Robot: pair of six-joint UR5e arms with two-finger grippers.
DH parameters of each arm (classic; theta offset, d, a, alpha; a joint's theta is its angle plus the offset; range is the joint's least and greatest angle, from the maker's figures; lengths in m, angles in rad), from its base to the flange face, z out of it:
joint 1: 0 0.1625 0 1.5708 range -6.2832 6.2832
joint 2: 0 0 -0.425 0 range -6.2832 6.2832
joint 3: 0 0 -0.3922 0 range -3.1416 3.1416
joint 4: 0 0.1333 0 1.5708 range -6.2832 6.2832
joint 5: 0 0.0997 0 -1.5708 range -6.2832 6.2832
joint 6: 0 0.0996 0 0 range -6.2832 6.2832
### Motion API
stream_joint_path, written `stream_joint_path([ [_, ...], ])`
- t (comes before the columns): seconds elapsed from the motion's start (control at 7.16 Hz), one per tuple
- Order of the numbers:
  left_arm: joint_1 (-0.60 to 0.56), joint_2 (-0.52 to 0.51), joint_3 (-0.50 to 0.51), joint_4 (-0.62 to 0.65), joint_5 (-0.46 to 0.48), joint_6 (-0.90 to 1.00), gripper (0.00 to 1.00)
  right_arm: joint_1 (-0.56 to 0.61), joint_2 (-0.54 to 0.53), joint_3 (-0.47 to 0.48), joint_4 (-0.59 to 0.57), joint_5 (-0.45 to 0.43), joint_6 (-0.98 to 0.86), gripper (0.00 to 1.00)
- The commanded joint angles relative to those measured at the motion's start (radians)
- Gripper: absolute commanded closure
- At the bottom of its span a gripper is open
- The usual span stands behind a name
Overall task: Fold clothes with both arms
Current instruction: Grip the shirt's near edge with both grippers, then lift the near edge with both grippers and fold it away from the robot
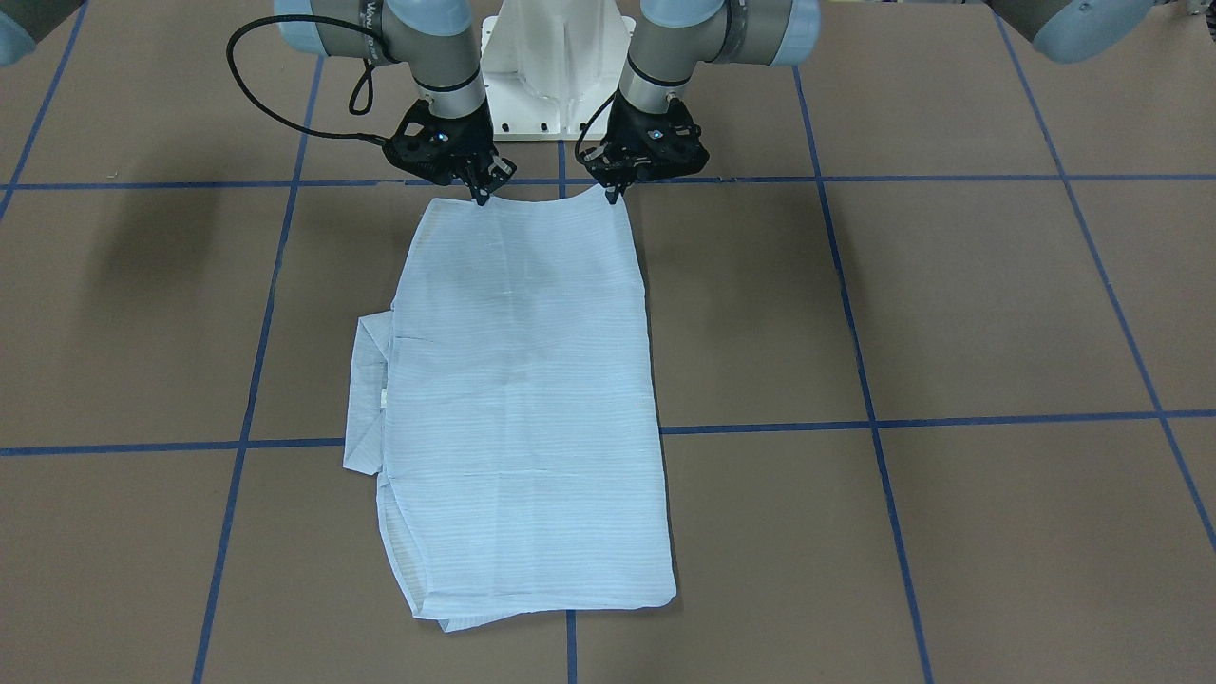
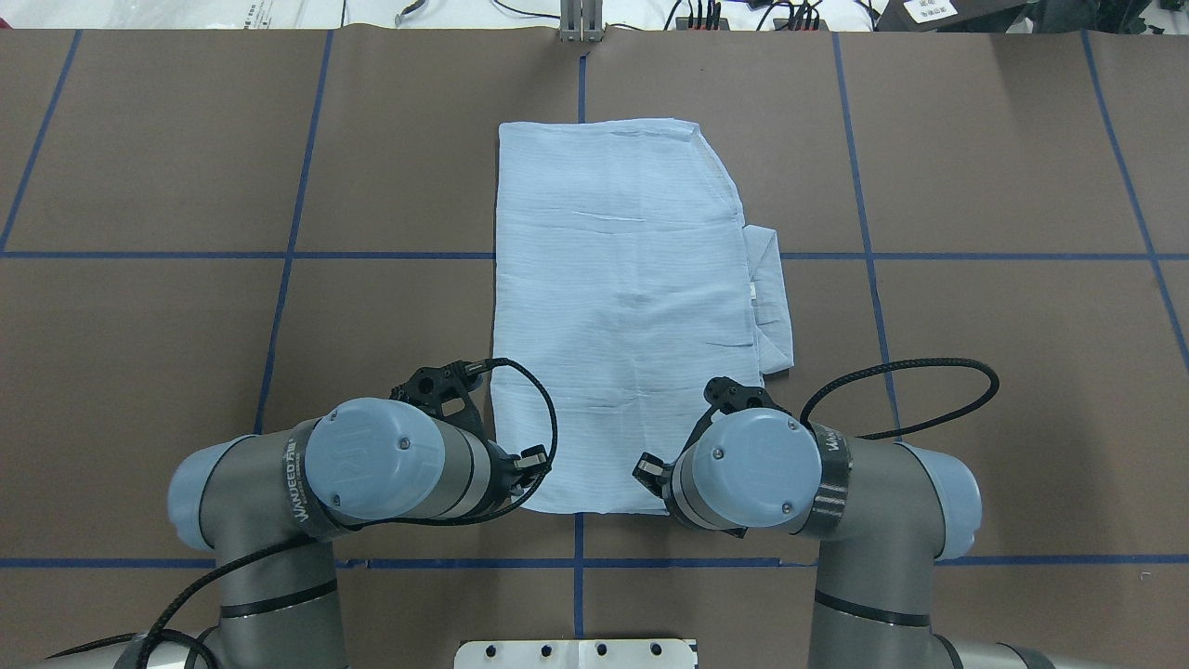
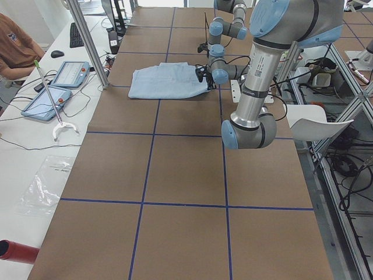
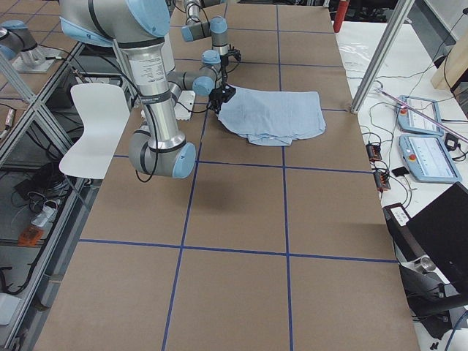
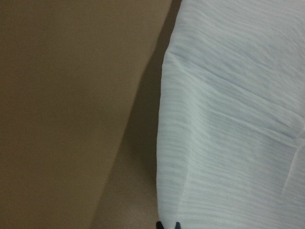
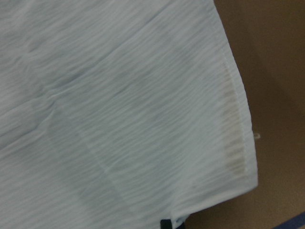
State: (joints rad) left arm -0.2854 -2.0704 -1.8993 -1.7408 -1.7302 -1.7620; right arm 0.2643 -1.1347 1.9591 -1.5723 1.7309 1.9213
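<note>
The pale blue striped shirt point(image 1: 522, 380) lies folded into a long rectangle on the brown table, lengthwise away from me; it also shows in the overhead view point(image 2: 622, 307). A folded part point(image 2: 769, 297) sticks out on my right side. My left gripper point(image 1: 613, 195) is shut on the near left corner of the shirt point(image 5: 228, 119). My right gripper point(image 1: 483, 197) is shut on the near right corner point(image 6: 119, 105). Both corners are lifted slightly and the edge sags between them. In the overhead view my wrists hide the fingertips.
The white pedestal base point(image 1: 556, 66) stands just behind the grippers. Blue tape lines point(image 2: 576, 84) cross the brown table. Two tablets point(image 3: 49, 99) and a seated person point(image 3: 14, 49) are beyond the table's far side, next to a metal post point(image 3: 87, 41).
</note>
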Motion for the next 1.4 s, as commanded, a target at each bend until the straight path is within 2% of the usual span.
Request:
stream_joint_path([
  [0.0,0.008,0.006,-0.081,0.065,-0.005,-0.001,1.00,0.001,-0.008,0.075,0.000,0.069,-0.001,1.00],
  [0.42,0.038,0.003,-0.349,0.381,-0.110,-0.011,1.00,0.004,-0.016,0.217,0.000,0.247,0.002,1.00],
  [0.56,0.063,0.003,-0.424,0.470,-0.132,-0.014,1.00,0.004,-0.026,0.266,0.000,0.268,0.014,1.00],
  [0.7,0.064,0.003,-0.444,0.498,-0.137,-0.014,1.00,0.007,-0.027,0.288,0.000,0.269,0.019,1.00],
  [0.98,0.054,-0.010,-0.394,0.466,-0.131,0.008,1.00,0.060,-0.016,0.244,0.000,0.254,0.004,1.00],
  [1.26,-0.100,-0.019,-0.301,0.307,-0.138,0.105,1.00,0.154,0.038,0.154,0.000,0.249,-0.089,1.00],
])
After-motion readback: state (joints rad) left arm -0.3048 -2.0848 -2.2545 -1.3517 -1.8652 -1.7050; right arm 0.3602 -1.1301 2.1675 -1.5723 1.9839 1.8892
